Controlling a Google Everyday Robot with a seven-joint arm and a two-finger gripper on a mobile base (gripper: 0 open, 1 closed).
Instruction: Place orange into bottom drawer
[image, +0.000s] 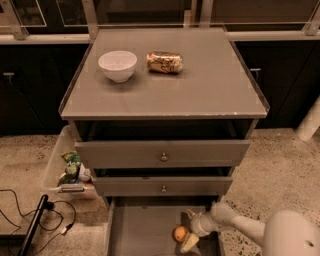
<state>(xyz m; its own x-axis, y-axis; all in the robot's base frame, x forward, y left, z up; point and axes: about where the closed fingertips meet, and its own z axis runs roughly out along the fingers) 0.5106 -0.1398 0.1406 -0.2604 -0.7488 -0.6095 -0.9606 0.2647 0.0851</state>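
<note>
The orange (180, 233) lies on the flat grey floor of the pulled-out bottom drawer (142, 230), at its right side. My gripper (189, 229) reaches into the drawer from the right. It is open, with one finger behind the orange and one pale finger (190, 243) in front of it. The orange sits just left of the fingertips and looks free of them. The white arm (240, 227) runs off to the lower right.
On the cabinet top stand a white bowl (118, 65) and a tan-and-brown can (164, 62) lying on its side. Two upper drawers (162, 153) with brass knobs stand slightly open. A clear bin (67, 167) with packets and black cables (35, 220) lie on the floor to the left.
</note>
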